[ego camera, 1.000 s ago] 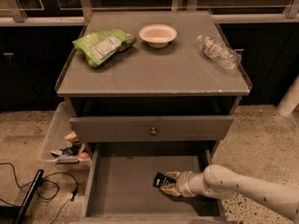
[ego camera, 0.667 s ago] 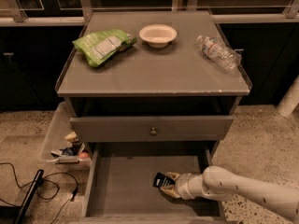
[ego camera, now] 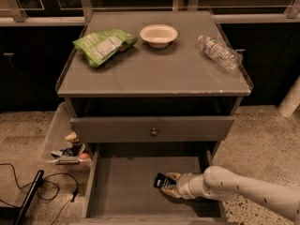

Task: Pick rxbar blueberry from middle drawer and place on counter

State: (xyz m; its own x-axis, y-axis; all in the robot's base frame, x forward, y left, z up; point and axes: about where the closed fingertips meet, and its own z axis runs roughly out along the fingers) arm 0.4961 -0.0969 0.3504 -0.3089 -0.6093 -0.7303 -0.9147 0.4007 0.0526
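The gripper [ego camera: 172, 187] and its arm are sitting in the same place as in the earlier frame. The fingers are pinching the rxbar blueberry [ego camera: 163, 180] (dark wrapper, tilted) inside the middle drawer [ego camera: 122, 182], near its middle, slightly right of centre.

Speckled stone floor [ego camera: 262, 135], dark cabinets [ego camera: 28, 69] behind under a pale rail [ego camera: 262, 18]; the claw [ego camera: 169, 185] sits low inside the middle drawer [ego camera: 122, 186].

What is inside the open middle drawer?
Inside the middle drawer: the rxbar blueberry and the gripper at it, toward the right. The floor around them is bare.
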